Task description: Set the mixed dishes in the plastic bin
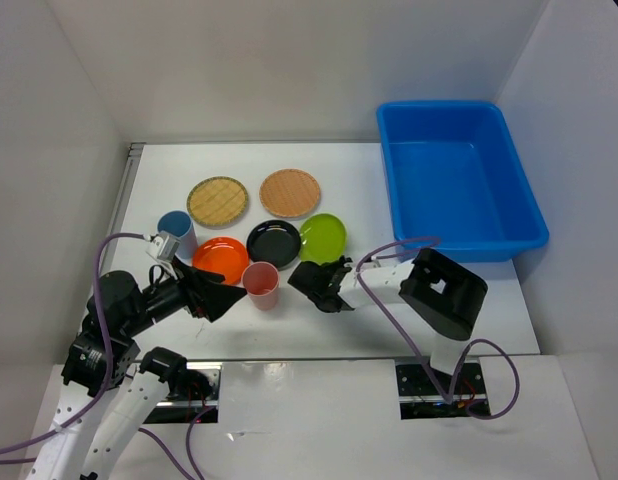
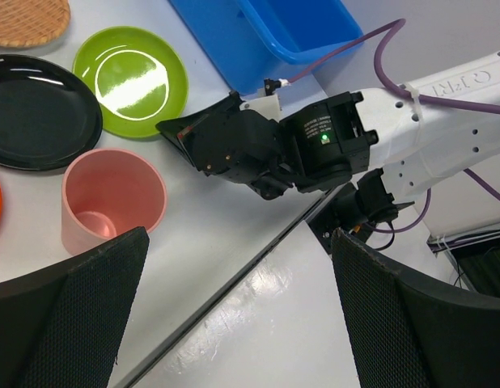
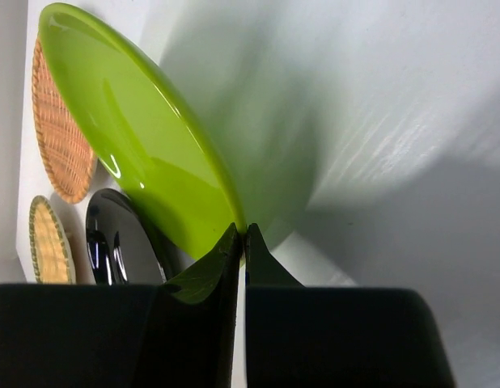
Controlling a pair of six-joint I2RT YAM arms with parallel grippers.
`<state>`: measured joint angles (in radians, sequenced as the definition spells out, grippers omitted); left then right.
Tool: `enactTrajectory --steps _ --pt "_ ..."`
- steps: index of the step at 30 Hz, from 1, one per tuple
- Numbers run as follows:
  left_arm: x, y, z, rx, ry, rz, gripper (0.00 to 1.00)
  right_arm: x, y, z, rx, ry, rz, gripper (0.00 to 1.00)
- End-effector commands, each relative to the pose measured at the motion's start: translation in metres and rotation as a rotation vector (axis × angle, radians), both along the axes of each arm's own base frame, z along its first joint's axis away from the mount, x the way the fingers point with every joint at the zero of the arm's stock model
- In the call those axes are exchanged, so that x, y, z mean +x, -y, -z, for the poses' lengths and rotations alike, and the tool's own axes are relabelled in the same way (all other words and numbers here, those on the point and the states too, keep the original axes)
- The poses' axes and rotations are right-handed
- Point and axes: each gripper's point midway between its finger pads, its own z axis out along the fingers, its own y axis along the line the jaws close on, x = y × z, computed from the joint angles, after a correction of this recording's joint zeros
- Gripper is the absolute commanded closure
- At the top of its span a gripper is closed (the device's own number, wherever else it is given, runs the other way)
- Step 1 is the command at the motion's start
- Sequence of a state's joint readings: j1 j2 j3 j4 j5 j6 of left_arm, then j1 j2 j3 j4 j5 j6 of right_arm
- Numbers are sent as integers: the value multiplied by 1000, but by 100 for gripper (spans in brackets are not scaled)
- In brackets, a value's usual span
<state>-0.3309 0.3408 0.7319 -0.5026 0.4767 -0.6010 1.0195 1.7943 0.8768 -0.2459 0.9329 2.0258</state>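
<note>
The lime green plate (image 1: 323,237) lies beside the black plate (image 1: 274,243), the orange plate (image 1: 221,260) and two tan woven plates (image 1: 217,201) (image 1: 289,192). The pink cup (image 1: 261,285) stands at the front, the blue cup (image 1: 177,232) at the left. The blue plastic bin (image 1: 459,180) stands at the far right and looks empty. My right gripper (image 3: 242,233) is shut on the near rim of the lime green plate (image 3: 145,137), which rests low on the table. My left gripper (image 2: 238,238) is open and empty, just left of the pink cup (image 2: 112,198).
White walls enclose the table on three sides. The table's front edge (image 2: 234,271) runs under my left gripper. My right arm's body (image 1: 444,290) sits in front of the bin, with purple cables looping around it.
</note>
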Motion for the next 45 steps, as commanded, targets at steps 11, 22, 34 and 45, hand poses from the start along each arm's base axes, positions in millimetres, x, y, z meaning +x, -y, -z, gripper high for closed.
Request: enactTrajectory --steps 11,22,34,45 --pt "-3 0 -8 -6 50 9 0 -10 37 -45 229 163 255 100" --pt "-3 -2 -9 -7 59 0 0 -12 38 -78 181 199 183 100" --pt "-3 -1 -11 -16 61 -2 0 -1 21 -188 102 309 -63 100" --pt "-1 -2 -16 -34 67 -14 0 48 138 -291 57 437 -168 100"
